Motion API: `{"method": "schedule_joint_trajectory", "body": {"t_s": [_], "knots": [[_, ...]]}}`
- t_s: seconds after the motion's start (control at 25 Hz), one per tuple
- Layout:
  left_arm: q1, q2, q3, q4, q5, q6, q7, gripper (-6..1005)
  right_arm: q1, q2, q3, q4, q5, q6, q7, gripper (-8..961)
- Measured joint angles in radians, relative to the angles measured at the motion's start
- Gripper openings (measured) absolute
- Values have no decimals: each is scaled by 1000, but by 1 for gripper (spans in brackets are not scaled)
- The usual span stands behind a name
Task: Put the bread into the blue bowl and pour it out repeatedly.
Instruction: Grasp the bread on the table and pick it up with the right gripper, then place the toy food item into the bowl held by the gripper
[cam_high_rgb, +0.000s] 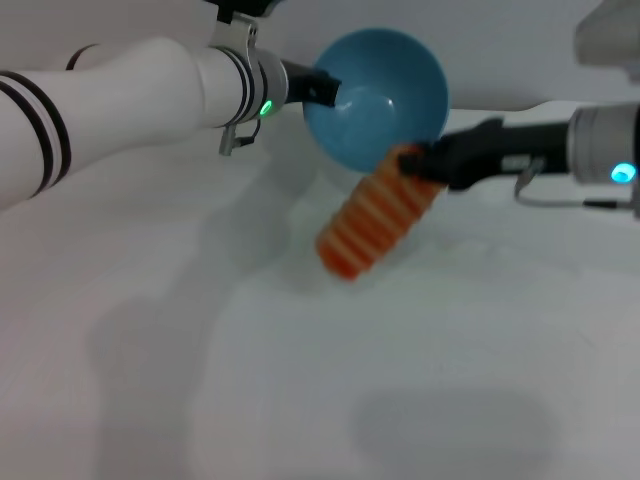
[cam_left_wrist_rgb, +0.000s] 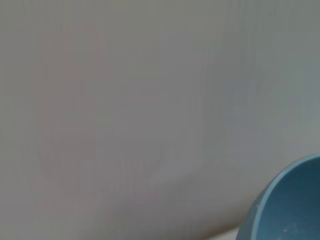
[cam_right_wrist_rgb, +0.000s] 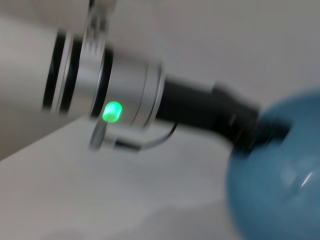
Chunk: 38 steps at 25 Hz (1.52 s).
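1. The left pincer (cam_high_rgb: 325, 88) is clamped on the rim of the blue bowl (cam_high_rgb: 385, 95), holding it raised above the table (cam_high_rgb: 200, 380) and tipped on its side, opening toward the camera.
2. The blue bowl is round, deep, smooth and glossy. Nothing lies inside it.
3. The bread (cam_high_rgb: 378, 215) is an elongated ridged loaf with orange-red and cream stripes. It hangs tilted just below the bowl's lower rim, upper end near the rim.
4. The right pincer (cam_high_rgb: 418, 162) is closed on the bread's upper end.
5. The table is plain white and matte.
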Motion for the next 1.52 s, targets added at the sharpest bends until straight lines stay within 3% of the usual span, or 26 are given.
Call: {"method": "schedule_joint_trajectory", "body": {"t_s": [0.12, 0.28, 0.56, 0.88, 1.12, 1.52], "knots": [[2, 8, 0, -3, 4, 68, 4, -1, -1, -4, 111, -89, -34, -46, 2, 214], [15, 13, 0, 8, 7, 132, 14, 0, 0, -6, 183, -160, -67, -86, 7, 184], [7, 13, 0, 14, 9, 179, 34, 0, -33, 1, 210, -241, -115, -92, 13, 133], [10, 12, -59, 73, 9, 291, 71, 0, -49, 1, 201, -150, -121, -36, 10, 123], [10, 2, -53, 81, 4, 317, 84, -1, -36, 2, 181, -105, -115, 26, -2, 117], [23, -1, -59, 95, 2, 322, 84, -1, 50, 4, 146, 52, -96, 119, -6, 112]]}}
